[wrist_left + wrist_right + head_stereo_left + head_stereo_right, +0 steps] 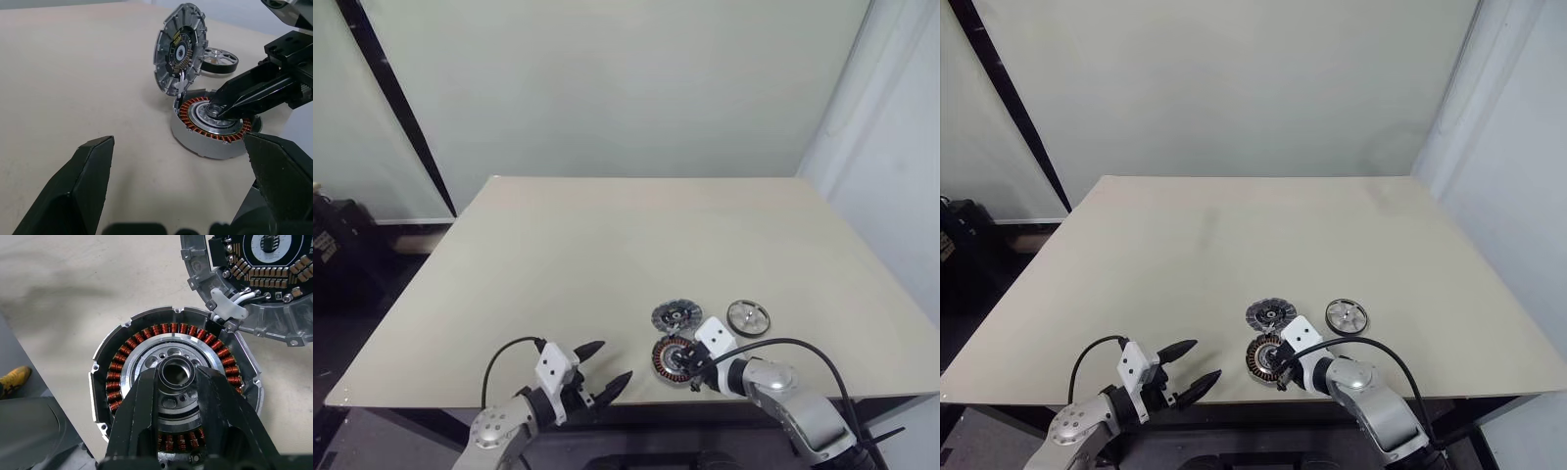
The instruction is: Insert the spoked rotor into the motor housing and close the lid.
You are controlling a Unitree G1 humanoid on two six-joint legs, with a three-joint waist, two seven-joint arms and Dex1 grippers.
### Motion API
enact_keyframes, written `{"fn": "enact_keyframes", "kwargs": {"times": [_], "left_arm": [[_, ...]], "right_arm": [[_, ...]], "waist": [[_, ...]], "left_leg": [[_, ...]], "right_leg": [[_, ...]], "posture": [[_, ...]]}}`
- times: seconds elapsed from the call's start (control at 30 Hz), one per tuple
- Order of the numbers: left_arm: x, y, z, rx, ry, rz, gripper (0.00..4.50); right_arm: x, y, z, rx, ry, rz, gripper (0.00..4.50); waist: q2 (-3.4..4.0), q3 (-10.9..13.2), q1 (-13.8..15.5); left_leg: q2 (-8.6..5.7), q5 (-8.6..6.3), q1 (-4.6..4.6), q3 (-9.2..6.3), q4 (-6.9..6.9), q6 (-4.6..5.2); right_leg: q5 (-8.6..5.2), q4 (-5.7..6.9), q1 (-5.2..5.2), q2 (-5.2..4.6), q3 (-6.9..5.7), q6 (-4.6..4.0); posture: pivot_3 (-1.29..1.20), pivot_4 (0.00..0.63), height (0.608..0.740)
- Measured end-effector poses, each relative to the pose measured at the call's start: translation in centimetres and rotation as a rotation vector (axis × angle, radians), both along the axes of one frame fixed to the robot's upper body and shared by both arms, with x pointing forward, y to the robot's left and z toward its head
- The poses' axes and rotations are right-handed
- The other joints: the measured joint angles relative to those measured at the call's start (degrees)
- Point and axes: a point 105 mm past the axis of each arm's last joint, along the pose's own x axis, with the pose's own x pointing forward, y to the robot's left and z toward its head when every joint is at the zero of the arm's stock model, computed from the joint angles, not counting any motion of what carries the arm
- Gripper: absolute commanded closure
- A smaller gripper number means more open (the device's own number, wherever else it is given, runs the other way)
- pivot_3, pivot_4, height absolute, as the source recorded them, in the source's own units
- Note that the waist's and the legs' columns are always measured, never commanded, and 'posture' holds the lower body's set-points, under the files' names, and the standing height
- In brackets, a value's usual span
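right end effector (176, 382) nearly closed over motor housing (176, 382) hub (lid (180, 49) hinged up). left end effector (605, 367) spread, hovering. spoked rotor (748, 317) lying on bench (607, 245).

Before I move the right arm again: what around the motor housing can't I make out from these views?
- Motor housing: its near windings, hidden by the right gripper in the right wrist view.
- Whether those fingers actually clamp the hub or only rest on it: cannot tell.
- Lid: cut off by the edge in that view.
- Spoked rotor: too small in the head views; partly behind the lid in the left wrist view.
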Motion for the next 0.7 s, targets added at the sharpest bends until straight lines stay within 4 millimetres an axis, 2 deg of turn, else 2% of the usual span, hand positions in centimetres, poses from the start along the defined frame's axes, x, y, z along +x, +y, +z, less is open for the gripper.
{"fn": "enact_keyframes", "kwargs": {"times": [0.7], "left_arm": [[-0.03,-0.15,-0.08,-0.001,0.006,-0.001,0.00]], "right_arm": [[0.13,0.19,0.01,-0.006,0.000,0.019,3.70]], "waist": [[0.00,0.00,-0.03]], "left_leg": [[0.01,0.00,0.01,0.00,0.00,0.00]], "right_leg": [[0.00,0.00,0.01,0.00,0.00,0.00]], "posture": [[0.00,0.000,0.740]]}}
